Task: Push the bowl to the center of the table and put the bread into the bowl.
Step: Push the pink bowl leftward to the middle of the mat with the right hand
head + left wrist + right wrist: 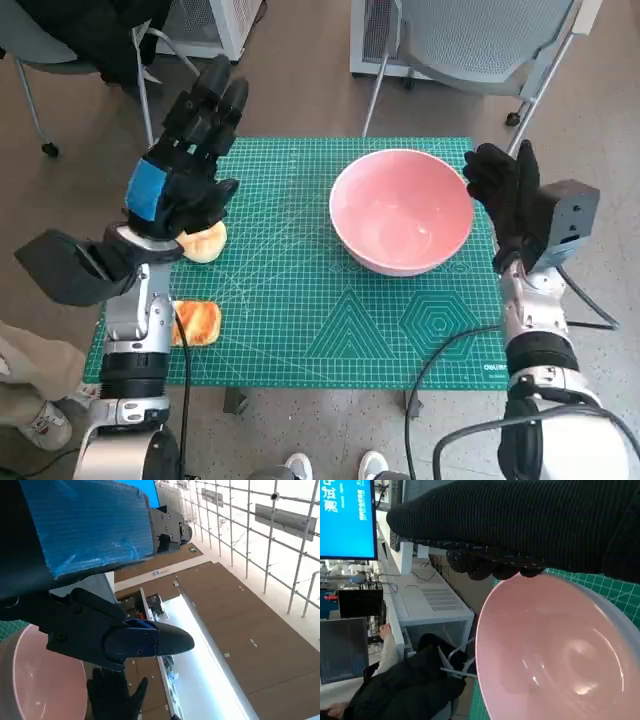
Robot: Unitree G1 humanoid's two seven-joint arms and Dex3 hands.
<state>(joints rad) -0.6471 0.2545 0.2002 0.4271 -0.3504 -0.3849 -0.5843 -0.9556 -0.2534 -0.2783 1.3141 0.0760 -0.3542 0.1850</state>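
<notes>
Head view: bowl and robot hands

Pink bowl [402, 211] sits toward the table's [300, 320] far right, right robot hand [508, 198] spread against its rim. Left robot hand [190, 160], fingers spread, hovers over bread [203, 243] by the left edge.

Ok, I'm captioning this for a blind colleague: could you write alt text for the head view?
A pink bowl sits right of centre on a green cutting mat, the gloved right hand against its right rim. The left hand hovers, fingers spread, over two pieces of bread near the mat's left edge.
</notes>
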